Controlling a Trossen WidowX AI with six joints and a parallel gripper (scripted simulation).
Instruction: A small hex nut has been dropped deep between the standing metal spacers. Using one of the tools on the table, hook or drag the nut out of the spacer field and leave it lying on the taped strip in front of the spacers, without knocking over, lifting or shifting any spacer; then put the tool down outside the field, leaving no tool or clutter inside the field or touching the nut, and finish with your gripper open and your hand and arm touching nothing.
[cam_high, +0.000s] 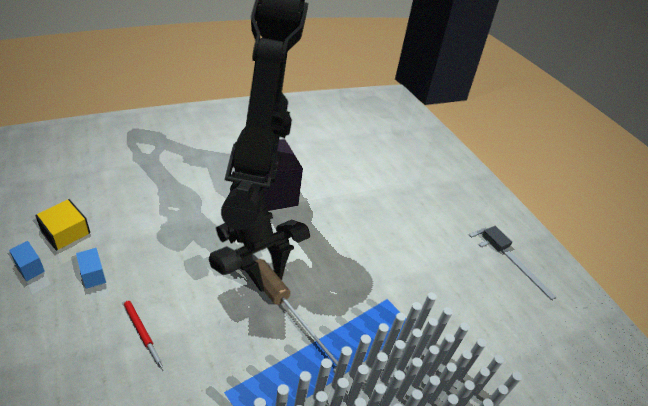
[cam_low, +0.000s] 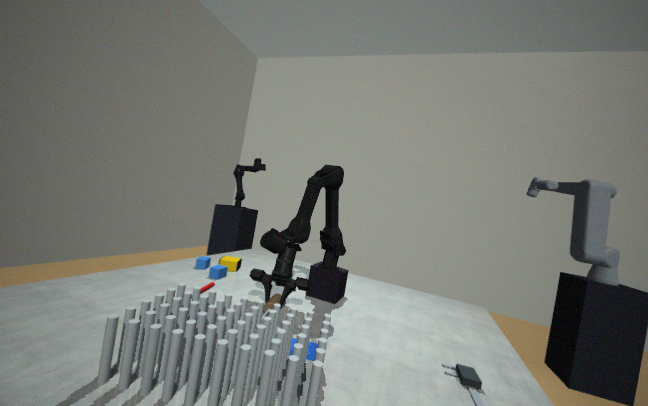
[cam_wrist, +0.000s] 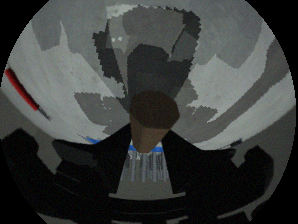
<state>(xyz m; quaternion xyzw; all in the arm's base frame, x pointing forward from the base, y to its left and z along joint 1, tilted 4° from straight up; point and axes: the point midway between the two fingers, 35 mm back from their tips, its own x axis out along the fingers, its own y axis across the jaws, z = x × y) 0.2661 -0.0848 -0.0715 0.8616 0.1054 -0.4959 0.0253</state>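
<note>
Near the tabletop's front edge, as the top view has it, the metal spacers (cam_high: 363, 376) (cam_low: 177, 360) (cam_wrist: 143, 170) are standing in close rows, and the blue taped strip (cam_high: 280, 371) (cam_low: 311, 351) (cam_wrist: 156, 149) is running along the side that is facing your arm (cam_high: 260, 100) (cam_low: 306, 205). You are holding the tool (cam_high: 272, 282) (cam_low: 272, 303) (cam_wrist: 152, 117) by its brown wooden handle, with its thin metal shaft slanting down over the strip to the first spacers, presumably so that only the slim part has to go between them while your hand is keeping clear. Whether the shaft is touching a spacer, you cannot tell. The nut is not showing in any view (it is probably hidden low among the spacers), so you cannot say whether the tip is catching it.

The red pen (cam_high: 139, 324) (cam_low: 207, 287) (cam_wrist: 21, 90) is lying toward the left edge, and the caliper (cam_high: 497, 238) (cam_low: 468, 375) is lying toward the right edge, both well apart from the field.

Your gripper (cam_high: 272, 277) (cam_low: 274, 301) (cam_wrist: 147, 127) is standing partly open, its fingers clamping firmly on the handle from both sides. You are likely working the nut outward; any sideways swing is risking a toppled spacer.
</note>
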